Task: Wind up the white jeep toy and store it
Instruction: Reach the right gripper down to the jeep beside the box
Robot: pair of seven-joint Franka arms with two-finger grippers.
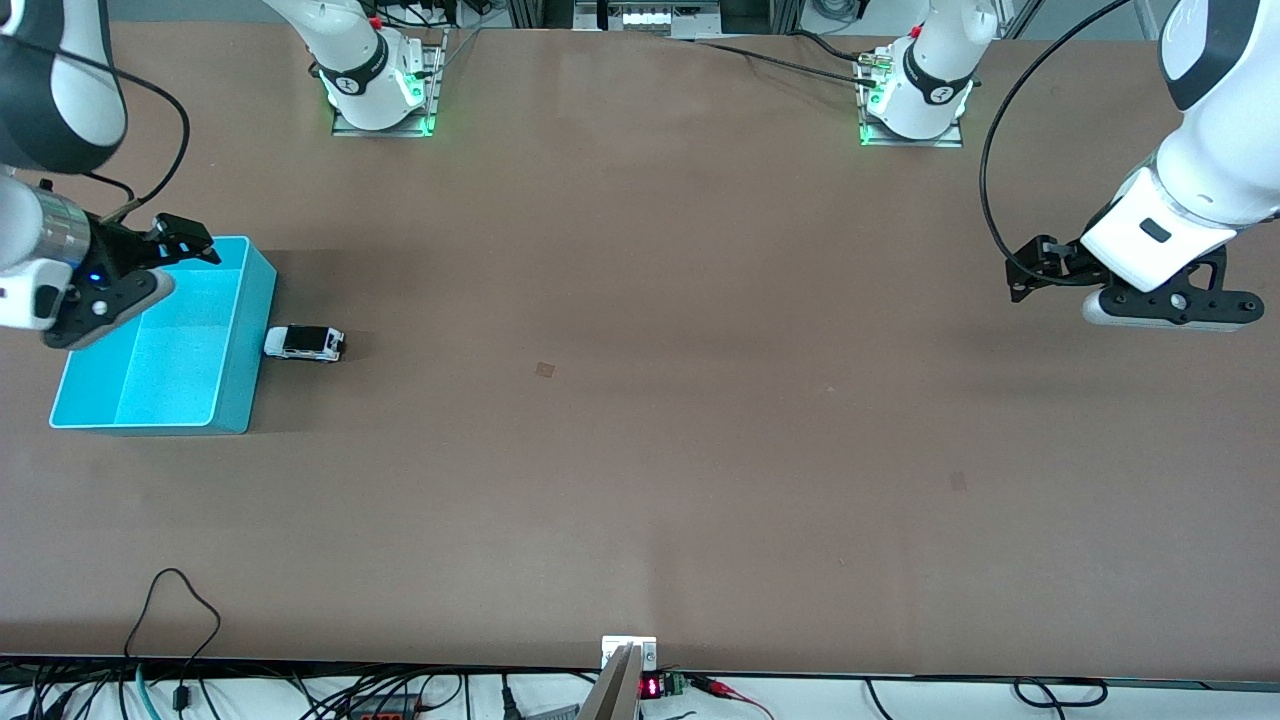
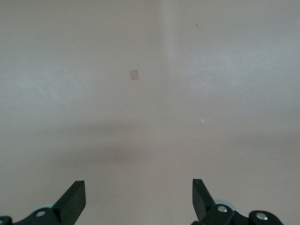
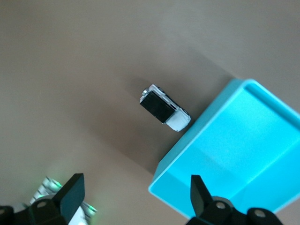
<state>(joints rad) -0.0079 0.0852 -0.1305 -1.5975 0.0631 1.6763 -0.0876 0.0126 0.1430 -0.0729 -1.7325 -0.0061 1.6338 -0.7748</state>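
Note:
The white jeep toy (image 1: 303, 342) stands on the brown table right beside the turquoise bin (image 1: 250, 345), on the side toward the left arm's end. The bin is empty. My right gripper (image 1: 187, 242) hangs open and empty over the bin's corner nearest the robot bases. In the right wrist view the jeep (image 3: 165, 108) shows its black roof panel next to the bin (image 3: 243, 150), ahead of my open gripper (image 3: 136, 197). My left gripper (image 1: 1022, 278) waits open and empty over bare table at the left arm's end, and it also shows in the left wrist view (image 2: 139, 199).
A small square mark (image 1: 545, 369) lies on the table's middle and shows in the left wrist view (image 2: 134, 74). The arm bases (image 1: 380, 90) stand along the table's edge farthest from the front camera. Cables (image 1: 180, 620) hang at the nearest edge.

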